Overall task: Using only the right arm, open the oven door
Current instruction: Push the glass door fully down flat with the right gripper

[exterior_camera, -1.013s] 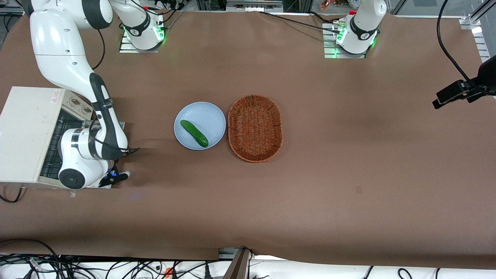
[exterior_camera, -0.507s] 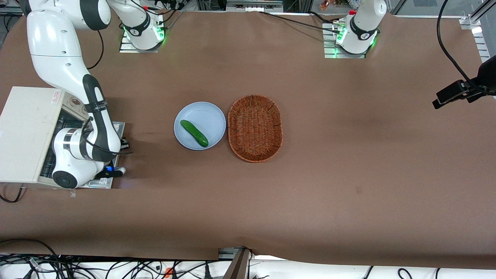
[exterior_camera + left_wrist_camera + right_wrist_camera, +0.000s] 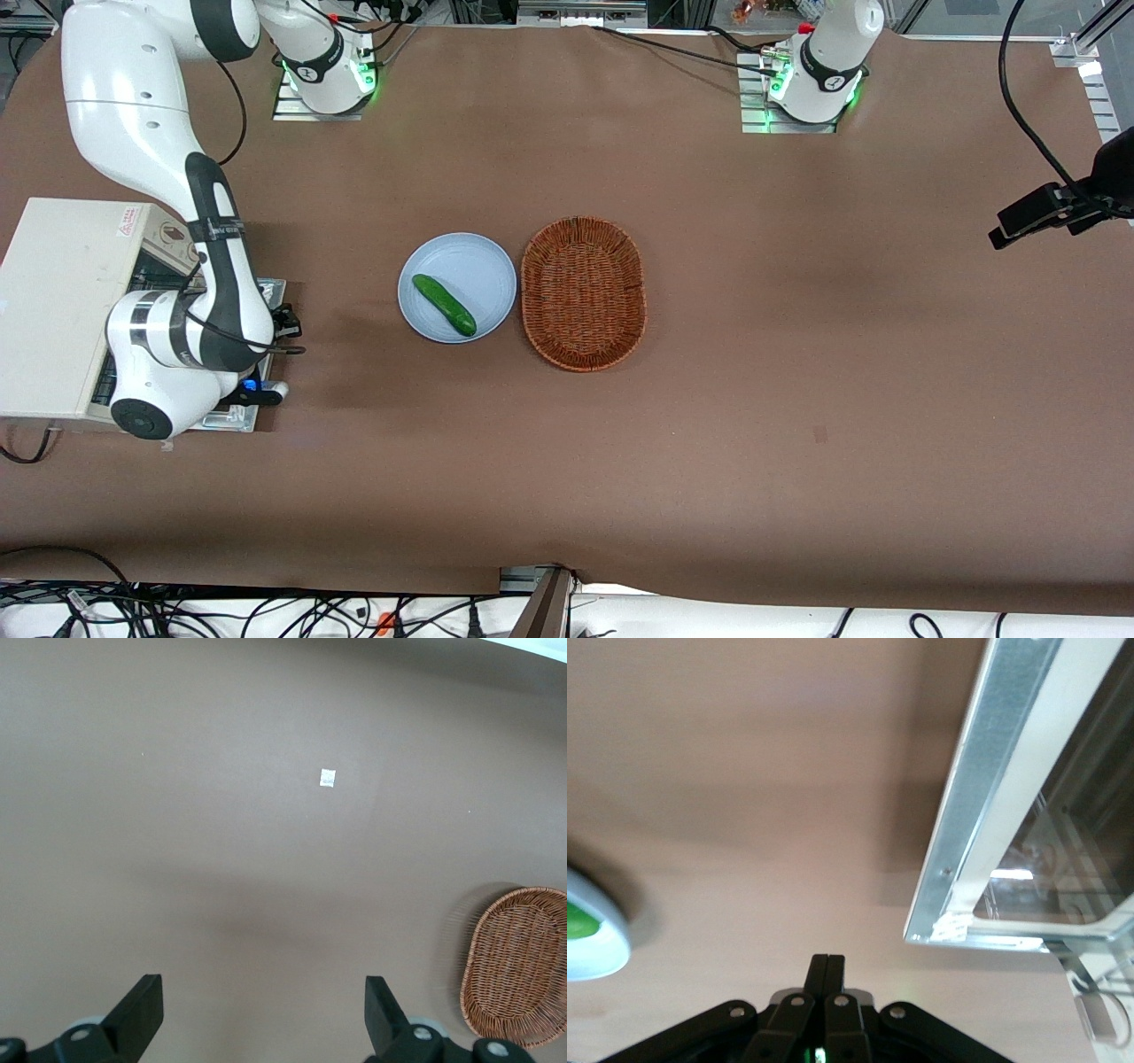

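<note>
The cream-white oven (image 3: 62, 301) stands at the working arm's end of the table. Its door (image 3: 268, 290) lies swung down, about flat, in front of it, mostly covered by the right arm (image 3: 213, 292). The wire rack (image 3: 152, 275) shows inside. My gripper (image 3: 285, 332) hangs just past the door's free edge, above the table, shut with nothing between its fingers. In the right wrist view the gripper (image 3: 828, 958) points at bare table beside the door's metal frame (image 3: 979, 815) and glass (image 3: 1067, 842). The bar handle is hidden.
A pale blue plate (image 3: 478, 266) with a green cucumber (image 3: 444, 304) lies mid-table, its rim also in the right wrist view (image 3: 594, 952). A wicker basket (image 3: 582, 292) sits beside it, toward the parked arm's end. The black left gripper hangs over that end.
The right arm's wrist has risen over the lowered door, and the gripper has come up with it. The door stays down.
</note>
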